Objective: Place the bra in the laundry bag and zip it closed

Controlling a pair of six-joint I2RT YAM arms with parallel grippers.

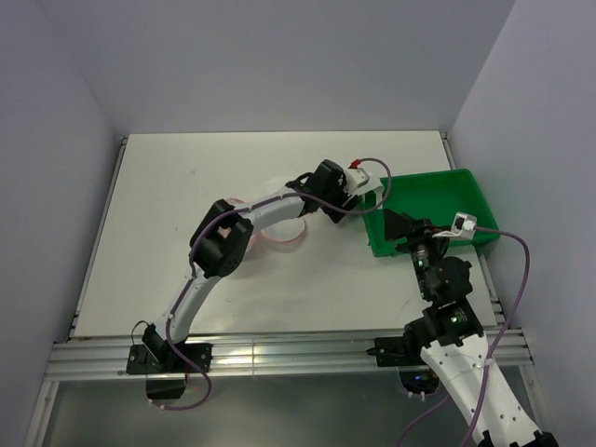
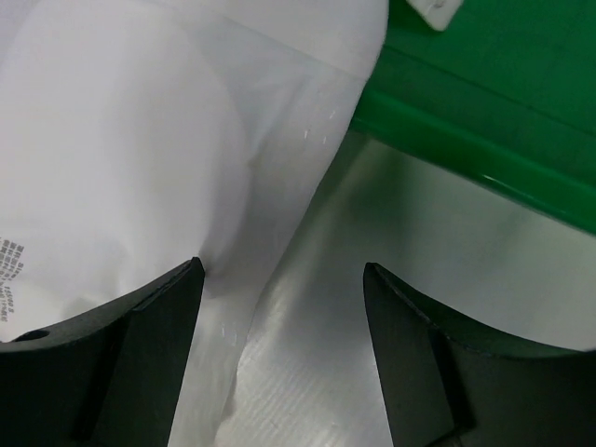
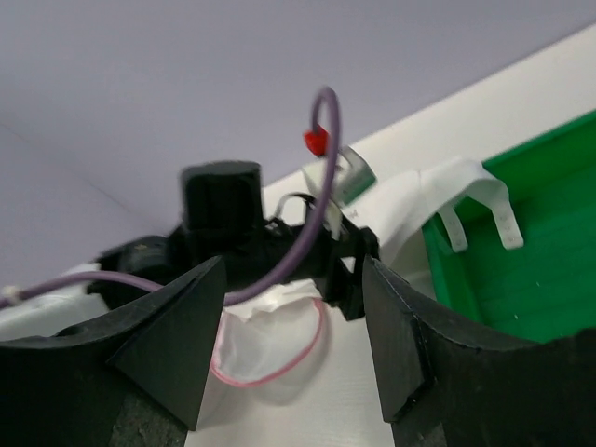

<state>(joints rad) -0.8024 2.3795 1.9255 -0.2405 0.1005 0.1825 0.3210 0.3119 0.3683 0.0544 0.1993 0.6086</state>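
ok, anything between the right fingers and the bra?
Partly. The left arm's wrist hangs between the right fingers and most of the bra. Its straps, draped over the green tray rim, look open to reach.

1. Small grey print [image 2: 11,279] is showing on the pale cup of the bra [image 2: 121,168], at the left edge of the left wrist view; it is blurring into lines, with no character legible.
2. No other lettering is reading legibly.

White counter [image 1: 168,233]: mesh laundry bag [image 1: 284,233] w/ pink zip line lies approx. mid-counter; green plastic tray [image 1: 428,200] sits at right edge, near the bag.
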